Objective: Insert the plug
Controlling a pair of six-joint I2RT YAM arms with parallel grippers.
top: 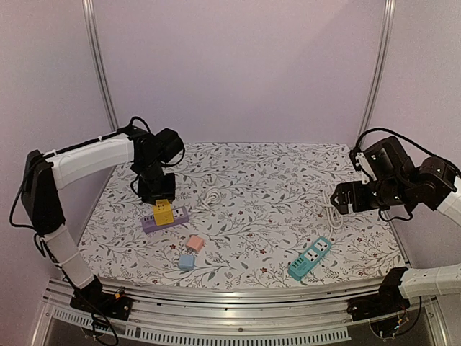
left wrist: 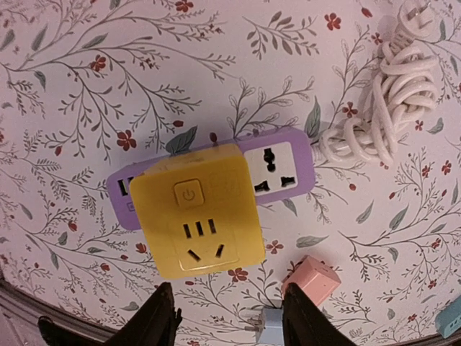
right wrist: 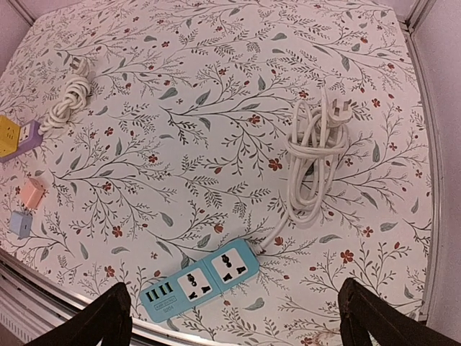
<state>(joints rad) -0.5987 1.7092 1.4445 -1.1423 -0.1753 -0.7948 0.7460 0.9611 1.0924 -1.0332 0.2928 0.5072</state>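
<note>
A yellow plug adapter (top: 163,211) sits plugged into the purple power strip (top: 178,217) at the table's left; in the left wrist view the yellow adapter (left wrist: 198,220) covers the left socket of the purple strip (left wrist: 284,169). My left gripper (left wrist: 229,321) is open just above it, holding nothing. A pink plug (top: 194,244) and a light blue plug (top: 186,262) lie loose nearer the front. A teal power strip (top: 310,258) lies at the front right. My right gripper (right wrist: 234,321) is open and empty, high above the teal strip's cable.
The purple strip's coiled white cable (left wrist: 385,101) lies to its right. The teal strip's white cable (right wrist: 317,155) lies coiled behind it. The metal front rail (top: 238,292) edges the table. Pink walls surround the floral mat (top: 266,194).
</note>
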